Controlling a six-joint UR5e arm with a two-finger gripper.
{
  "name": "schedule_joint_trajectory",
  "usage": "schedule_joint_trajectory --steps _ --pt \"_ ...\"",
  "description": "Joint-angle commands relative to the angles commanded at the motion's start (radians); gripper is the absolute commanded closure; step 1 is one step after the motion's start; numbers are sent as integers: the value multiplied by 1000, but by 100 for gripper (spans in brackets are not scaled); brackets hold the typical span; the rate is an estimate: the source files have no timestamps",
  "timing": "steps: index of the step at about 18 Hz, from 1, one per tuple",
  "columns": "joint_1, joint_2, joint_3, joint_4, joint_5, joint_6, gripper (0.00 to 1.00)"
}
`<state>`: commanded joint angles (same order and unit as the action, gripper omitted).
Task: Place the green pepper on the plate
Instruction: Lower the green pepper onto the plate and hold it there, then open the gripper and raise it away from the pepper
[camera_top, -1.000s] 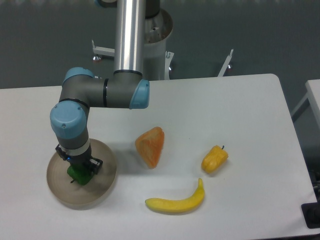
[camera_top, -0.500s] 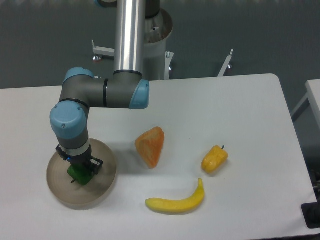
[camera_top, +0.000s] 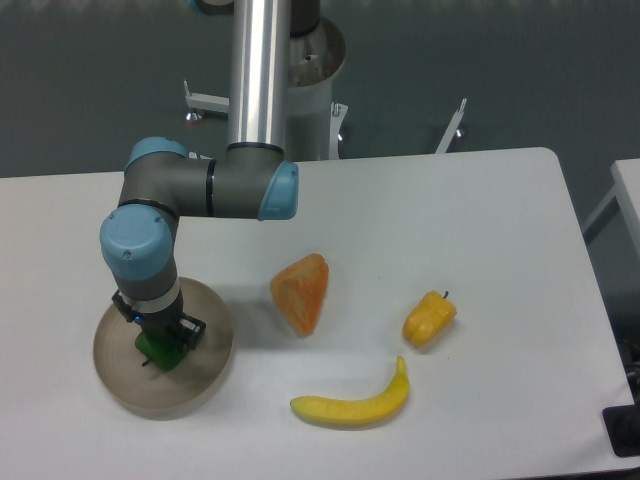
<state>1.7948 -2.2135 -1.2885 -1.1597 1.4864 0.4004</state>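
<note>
The gripper (camera_top: 160, 338) pointed straight down, closed on the green pepper (camera_top: 157, 349), which sat over the middle of the plate (camera_top: 205, 375) near the desk's (camera_top: 450, 220) front-left corner. The pepper looked light, stiff and glossy, perhaps slippery; its lumpy flanks suit pinching. Open room lay rightward toward the orange wedge (camera_top: 301, 291).

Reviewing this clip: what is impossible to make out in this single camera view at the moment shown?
- Green pepper: mostly covered by the pincer; whether it rests on the plate or hangs just above is unclear.
- Plate: its far-left part sits behind the arm.
- Black object: cut off by the right edge, not identifiable.
</note>
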Motion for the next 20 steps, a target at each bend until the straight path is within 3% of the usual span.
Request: schedule_joint_trajectory --steps 12,16,20 --pt "0 35 5 -14 0 6 0" --pt "27 83 -2 -18 9 107 0" --pt "110 112 2 -18 99 155 0"
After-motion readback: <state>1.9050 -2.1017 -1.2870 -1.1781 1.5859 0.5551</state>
